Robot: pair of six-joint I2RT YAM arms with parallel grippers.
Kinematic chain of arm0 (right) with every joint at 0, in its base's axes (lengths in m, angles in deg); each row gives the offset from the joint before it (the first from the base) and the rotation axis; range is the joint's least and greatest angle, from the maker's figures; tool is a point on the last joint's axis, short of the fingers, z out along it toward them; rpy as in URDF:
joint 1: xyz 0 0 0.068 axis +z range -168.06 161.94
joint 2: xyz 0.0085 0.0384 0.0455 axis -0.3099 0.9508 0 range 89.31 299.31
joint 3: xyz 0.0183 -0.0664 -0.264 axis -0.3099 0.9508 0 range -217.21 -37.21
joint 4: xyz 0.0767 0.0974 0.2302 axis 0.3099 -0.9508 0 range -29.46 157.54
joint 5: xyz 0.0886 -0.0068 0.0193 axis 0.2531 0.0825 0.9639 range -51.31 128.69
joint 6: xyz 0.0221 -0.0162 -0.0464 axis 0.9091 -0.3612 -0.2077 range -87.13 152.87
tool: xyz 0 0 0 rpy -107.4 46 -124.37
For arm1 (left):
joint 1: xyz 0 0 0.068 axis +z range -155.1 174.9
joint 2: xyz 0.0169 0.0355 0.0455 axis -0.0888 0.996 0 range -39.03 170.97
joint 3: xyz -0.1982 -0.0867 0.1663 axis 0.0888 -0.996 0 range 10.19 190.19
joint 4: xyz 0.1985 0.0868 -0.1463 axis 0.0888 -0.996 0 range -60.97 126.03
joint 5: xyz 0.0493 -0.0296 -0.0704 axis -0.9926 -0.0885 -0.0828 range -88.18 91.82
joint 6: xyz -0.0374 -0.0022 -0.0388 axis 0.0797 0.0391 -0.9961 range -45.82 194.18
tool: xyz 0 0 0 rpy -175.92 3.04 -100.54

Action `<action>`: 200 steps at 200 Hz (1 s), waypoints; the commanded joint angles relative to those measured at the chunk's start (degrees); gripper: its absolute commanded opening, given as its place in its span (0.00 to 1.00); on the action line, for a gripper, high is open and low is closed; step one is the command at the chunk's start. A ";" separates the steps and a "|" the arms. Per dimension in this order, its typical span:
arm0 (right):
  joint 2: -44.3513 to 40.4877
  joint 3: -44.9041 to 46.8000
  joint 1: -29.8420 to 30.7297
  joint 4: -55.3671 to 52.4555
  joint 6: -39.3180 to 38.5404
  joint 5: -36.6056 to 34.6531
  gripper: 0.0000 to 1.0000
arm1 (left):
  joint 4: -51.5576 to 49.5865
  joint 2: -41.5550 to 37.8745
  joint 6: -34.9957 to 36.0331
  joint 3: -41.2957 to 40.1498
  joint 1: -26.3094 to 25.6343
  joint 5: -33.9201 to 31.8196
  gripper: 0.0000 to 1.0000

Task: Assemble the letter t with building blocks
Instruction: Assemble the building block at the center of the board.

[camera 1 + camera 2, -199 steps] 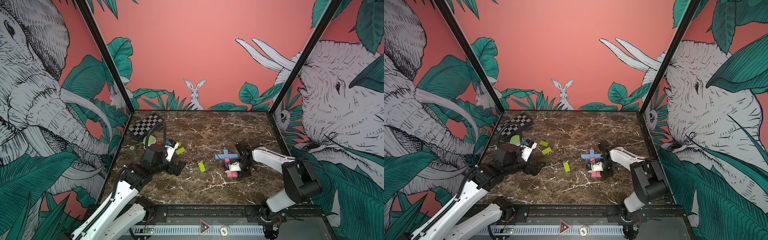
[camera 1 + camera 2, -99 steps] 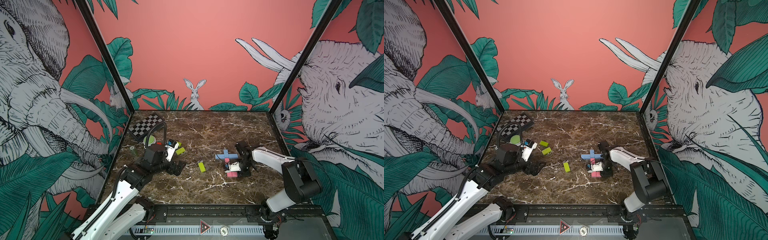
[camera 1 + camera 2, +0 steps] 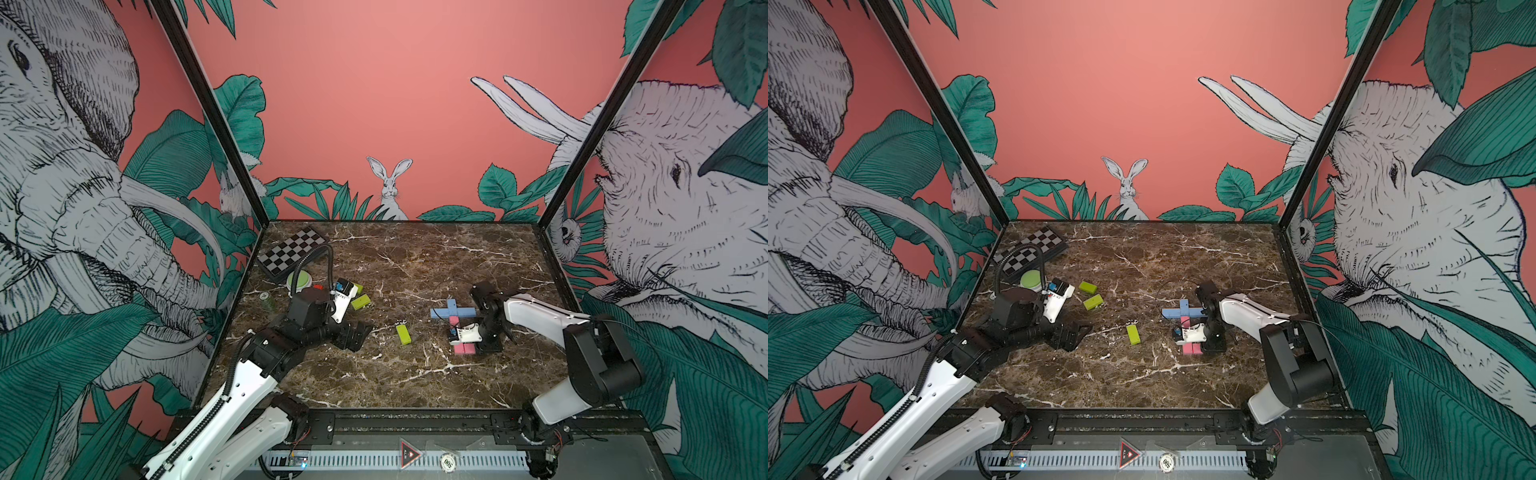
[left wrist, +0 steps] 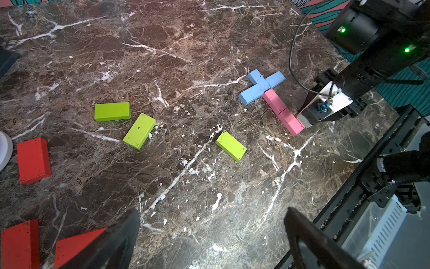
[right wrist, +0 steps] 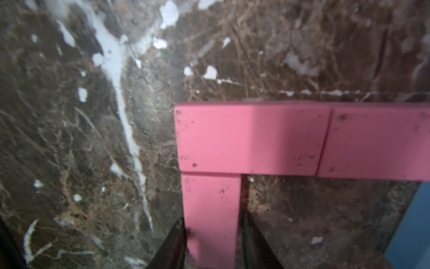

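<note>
The pink block (image 5: 210, 209) is set against the end of the stem (image 5: 302, 139), flanked by the right gripper (image 5: 213, 233), whether pinched cannot be told; jaws should be spread fully, then withdrawn straight; the left gripper (image 4: 211, 219) is held spread, empty.

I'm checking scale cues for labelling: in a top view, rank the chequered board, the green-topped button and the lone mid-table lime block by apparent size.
Largest: chequered board.
Then: green-topped button, partly covered.
Smallest: lone lime block, though it lies nearest the camera.
</note>
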 commanded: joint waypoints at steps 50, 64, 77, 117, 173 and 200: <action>1.40 -0.96 1.03 -1.73 -0.19 -0.16 0.35 | -1.16 0.55 0.32 0.38 -0.25 0.71 0.99; 1.40 -0.92 1.11 -1.63 -0.24 -0.16 0.34 | -1.21 0.59 0.32 0.47 -0.23 0.71 0.99; 1.49 -0.95 1.11 -1.64 -0.28 -0.21 0.34 | -1.19 0.64 0.32 0.43 -0.29 0.69 0.99; 1.32 -0.92 1.21 -1.96 -0.40 0.05 0.33 | -1.27 0.59 0.32 0.45 -0.26 0.52 0.99; 0.97 -0.33 1.38 -2.12 -0.94 -0.33 0.33 | -1.27 0.70 0.32 0.47 -0.28 0.60 0.99; 1.40 -0.51 1.64 -2.26 -0.99 -0.38 0.33 | -1.21 0.65 0.32 0.46 -0.24 0.72 0.99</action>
